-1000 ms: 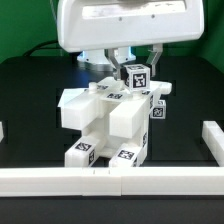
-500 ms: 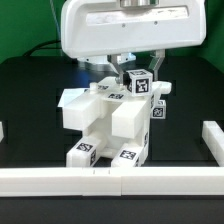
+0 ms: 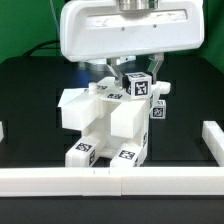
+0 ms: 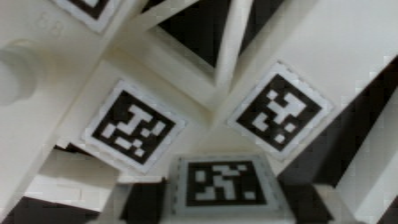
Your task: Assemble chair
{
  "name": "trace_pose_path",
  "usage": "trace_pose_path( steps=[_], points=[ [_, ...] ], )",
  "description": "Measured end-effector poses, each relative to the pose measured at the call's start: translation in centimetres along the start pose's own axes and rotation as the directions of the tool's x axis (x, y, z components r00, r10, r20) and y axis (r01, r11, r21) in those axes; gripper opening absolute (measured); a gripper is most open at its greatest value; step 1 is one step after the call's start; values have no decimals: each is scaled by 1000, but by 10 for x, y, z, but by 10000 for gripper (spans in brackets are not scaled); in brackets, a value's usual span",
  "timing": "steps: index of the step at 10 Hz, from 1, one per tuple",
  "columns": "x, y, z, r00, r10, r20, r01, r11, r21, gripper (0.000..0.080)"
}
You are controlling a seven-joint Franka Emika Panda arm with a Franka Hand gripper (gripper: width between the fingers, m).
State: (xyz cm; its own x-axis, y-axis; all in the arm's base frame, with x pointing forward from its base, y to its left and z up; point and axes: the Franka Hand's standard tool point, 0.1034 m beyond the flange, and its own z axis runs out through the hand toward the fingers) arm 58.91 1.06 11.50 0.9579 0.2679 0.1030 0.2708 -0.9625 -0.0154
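Note:
The partly built white chair (image 3: 108, 122) stands in the middle of the black table, with tags on its blocky parts and feet. My gripper (image 3: 137, 72) hangs just above its top at the exterior view's right. It is shut on a small white tagged chair part (image 3: 138, 84), held against the top of the assembly. In the wrist view the same part (image 4: 228, 184) sits between my two dark fingers (image 4: 150, 188), with other tagged faces of the chair (image 4: 128, 124) right beyond it. The large white hand housing (image 3: 125, 30) hides what is behind.
A long white border rail (image 3: 110, 181) runs along the front edge, and another rail (image 3: 212, 142) stands at the exterior view's right. A small white rail end (image 3: 2, 130) shows at the left edge. Black table surface (image 3: 35, 100) lies around the chair.
My hand has shifted slightly downward, and the held tagged part has come down a little onto the chair's top. The chair has not moved.

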Motion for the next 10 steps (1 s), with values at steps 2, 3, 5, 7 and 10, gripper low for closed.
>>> trace_pose_path(
  steps=[2,3,5,7,10],
  points=[
    [0,0,0,1000,0,0,0,1000,0,288],
    [0,0,0,1000,0,0,0,1000,0,288],
    [0,0,0,1000,31,0,-31,1000,0,288],
    [0,0,0,997,74,0,-74,997,1,288],
    [0,-1,0,964,265,0,-265,964,2,288]
  ],
)
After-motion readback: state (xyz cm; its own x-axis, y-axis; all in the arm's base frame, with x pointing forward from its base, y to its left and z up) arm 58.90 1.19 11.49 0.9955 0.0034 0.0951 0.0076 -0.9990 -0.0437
